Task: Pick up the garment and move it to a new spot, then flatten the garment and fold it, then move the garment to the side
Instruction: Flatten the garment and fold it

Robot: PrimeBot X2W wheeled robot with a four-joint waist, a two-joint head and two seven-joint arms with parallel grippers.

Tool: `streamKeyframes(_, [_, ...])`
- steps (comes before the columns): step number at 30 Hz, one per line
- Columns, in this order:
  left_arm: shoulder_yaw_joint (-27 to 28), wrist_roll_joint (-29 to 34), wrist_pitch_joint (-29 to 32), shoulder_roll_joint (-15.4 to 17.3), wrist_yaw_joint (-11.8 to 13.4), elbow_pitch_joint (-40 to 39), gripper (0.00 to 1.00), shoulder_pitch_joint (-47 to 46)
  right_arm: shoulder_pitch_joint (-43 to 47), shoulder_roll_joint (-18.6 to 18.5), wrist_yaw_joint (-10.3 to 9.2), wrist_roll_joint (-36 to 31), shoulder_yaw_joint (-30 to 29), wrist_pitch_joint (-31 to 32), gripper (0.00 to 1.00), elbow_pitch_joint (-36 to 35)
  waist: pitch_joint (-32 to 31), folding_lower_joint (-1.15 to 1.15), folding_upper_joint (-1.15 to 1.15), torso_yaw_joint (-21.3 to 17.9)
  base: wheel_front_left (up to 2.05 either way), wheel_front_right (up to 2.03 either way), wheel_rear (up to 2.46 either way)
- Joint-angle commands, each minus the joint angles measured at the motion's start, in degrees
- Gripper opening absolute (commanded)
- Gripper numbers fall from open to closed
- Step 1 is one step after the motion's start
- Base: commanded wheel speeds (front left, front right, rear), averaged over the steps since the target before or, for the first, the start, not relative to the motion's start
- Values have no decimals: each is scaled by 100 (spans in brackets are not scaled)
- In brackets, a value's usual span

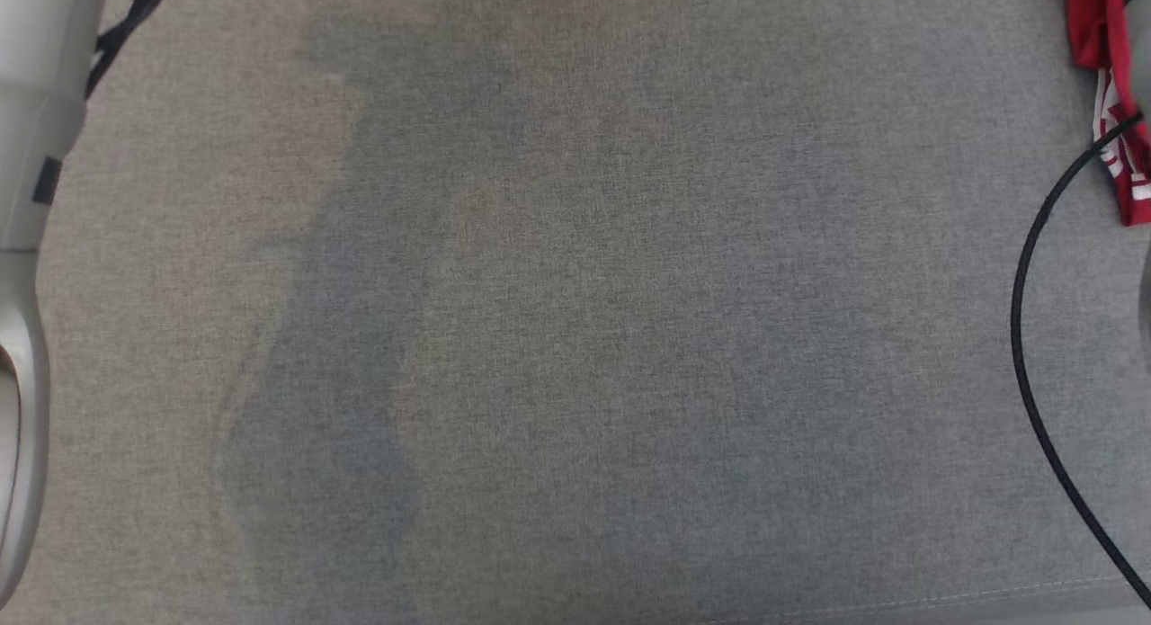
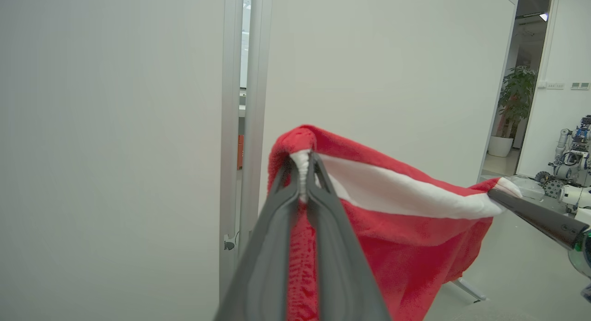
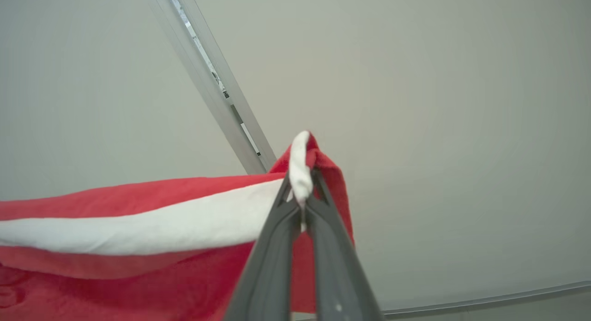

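The garment point(image 2: 406, 228) is red fleece with a white band along its top edge. It hangs stretched in the air between my two grippers. My left gripper point(image 2: 302, 171) is shut on one corner of the white band. In the left wrist view the right gripper point(image 2: 501, 194) pinches the far corner. In its own view my right gripper point(image 3: 302, 191) is shut on the garment point(image 3: 138, 228), which stretches away to the left. Another red garment point(image 1: 1119, 148) lies at the head view's right edge.
A grey fabric surface point(image 1: 575, 337) lies below me, its front seam at the lower right. My pale left forearm point(image 1: 27, 202) runs down the left edge, and a black cable point(image 1: 1025, 337) loops at the right. White wall panels point(image 2: 115, 127), a plant point(image 2: 515, 99) and another robot point(image 2: 570, 159) stand beyond.
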Motion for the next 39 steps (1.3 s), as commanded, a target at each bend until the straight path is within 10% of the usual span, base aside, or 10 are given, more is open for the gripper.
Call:
streamKeyframes(1, [-19,-112,-76,8,-11,84,0,-159,-166,15,-6,-59,17,-81,0,132,246,-1,0,-76,0,0,0])
streamKeyframes(12, [-687,-738,-315,198,-12,-125,0,334,277,26,-6,310,504,-464,0,363,338,-1,0,-110,0,0,0])
streamKeyframes(28, [-365,-29,-410,595,320,-2010,0,4276,4322,-1056,-7,1210,1503,-976,0,-1743,-660,-1,0,-200,0,0,0])
streamKeyframes(39, [-273,647,-406,296,676,-3165,0,7052,6911,-1332,-7,1321,915,-904,0,-2819,-1319,-1,0,-129,0,0,0])
